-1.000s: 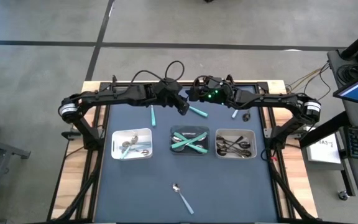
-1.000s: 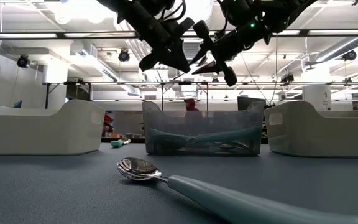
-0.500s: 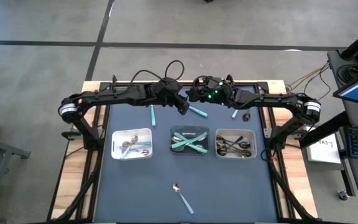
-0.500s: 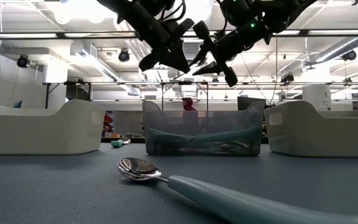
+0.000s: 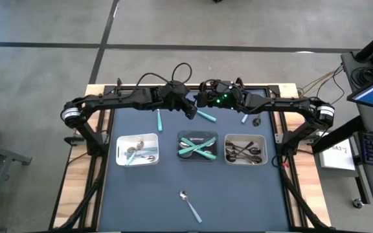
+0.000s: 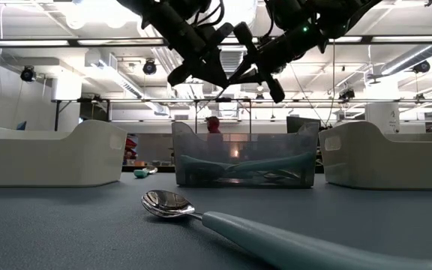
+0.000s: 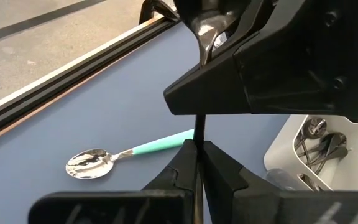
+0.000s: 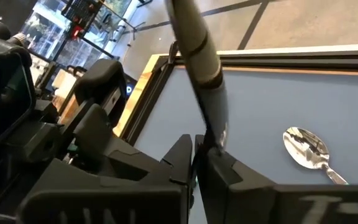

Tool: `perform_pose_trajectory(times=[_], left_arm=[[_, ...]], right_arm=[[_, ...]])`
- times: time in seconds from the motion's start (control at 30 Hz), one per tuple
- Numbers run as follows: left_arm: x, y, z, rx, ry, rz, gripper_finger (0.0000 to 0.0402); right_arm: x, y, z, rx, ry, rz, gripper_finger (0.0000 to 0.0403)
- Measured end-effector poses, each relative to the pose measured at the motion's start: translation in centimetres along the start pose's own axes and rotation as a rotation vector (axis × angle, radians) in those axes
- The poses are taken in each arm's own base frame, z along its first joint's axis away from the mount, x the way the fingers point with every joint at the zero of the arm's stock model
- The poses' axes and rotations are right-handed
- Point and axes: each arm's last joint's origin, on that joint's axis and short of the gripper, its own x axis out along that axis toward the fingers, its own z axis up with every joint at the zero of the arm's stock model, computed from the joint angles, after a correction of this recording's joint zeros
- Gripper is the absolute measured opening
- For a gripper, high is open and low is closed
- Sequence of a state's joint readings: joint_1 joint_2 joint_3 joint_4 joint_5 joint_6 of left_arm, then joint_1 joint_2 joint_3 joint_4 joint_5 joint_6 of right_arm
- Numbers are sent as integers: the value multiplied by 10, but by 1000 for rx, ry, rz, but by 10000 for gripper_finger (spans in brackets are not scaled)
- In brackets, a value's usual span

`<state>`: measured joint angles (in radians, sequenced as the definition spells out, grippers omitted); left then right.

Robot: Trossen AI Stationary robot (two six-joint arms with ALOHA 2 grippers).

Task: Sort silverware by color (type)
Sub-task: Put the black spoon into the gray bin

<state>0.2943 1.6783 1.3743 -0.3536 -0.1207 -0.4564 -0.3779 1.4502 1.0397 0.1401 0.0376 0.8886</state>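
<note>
My left gripper [image 5: 190, 110] and my right gripper [image 5: 203, 101] meet tip to tip high above the far middle of the table. Both are shut on one dark, glossy piece of silverware [image 8: 199, 56], which hangs clear of the table. It shows edge-on as a thin dark line in the left wrist view [image 7: 198, 127], with a shiny end [image 7: 207, 31] up by my right gripper's fingers. Teal-handled spoons [image 5: 206, 116] lie flat on the mat at the far left [image 5: 159, 120], under the grippers and near the front edge [image 5: 190, 206]. My left gripper pinches the dark piece's thin handle [image 7: 198, 138] between its two fingers, the edge of the handle toward the camera. The piece is lifted clear of the table. My right gripper holds it close by. My right gripper pinches the dark handle [image 8: 215, 127] between its two fingers. The handle runs on past the fingertips and out of the picture. The piece is clear of the table, with my left gripper's fingertips [image 8: 166, 158] right beside the place of contact.
Three small trays stand in a row mid-table: a white one [image 5: 120, 147] with silver pieces, a middle one [image 5: 197, 134] with teal pieces and a right one [image 5: 245, 137] with dark pieces. Another teal-handled piece [image 5: 245, 118] and a small dark thing [image 5: 256, 121] lie at the far right.
In the low view the gap between my right gripper's fingers has narrowed around the dark piece. Both arms have otherwise stayed where they were.
</note>
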Motion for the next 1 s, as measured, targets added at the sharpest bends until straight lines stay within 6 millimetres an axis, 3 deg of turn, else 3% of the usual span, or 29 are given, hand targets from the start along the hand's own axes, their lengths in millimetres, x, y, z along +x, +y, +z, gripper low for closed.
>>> perform_pose_trajectory(times=[0.37,0.57,0.73,1.0], left_arm=[[-3,8,-14,22,150,75,2],[-5,7,-14,43,161,57,1],[-6,7,-14,76,171,40,0],[-6,7,-15,76,174,41,0]], right_arm=[[0,-7,5,-11,-11,-38,8],[-8,-16,7,-28,121,-57,8],[-38,-9,5,-81,285,-21,8],[-115,-3,-9,-159,514,-151,8]])
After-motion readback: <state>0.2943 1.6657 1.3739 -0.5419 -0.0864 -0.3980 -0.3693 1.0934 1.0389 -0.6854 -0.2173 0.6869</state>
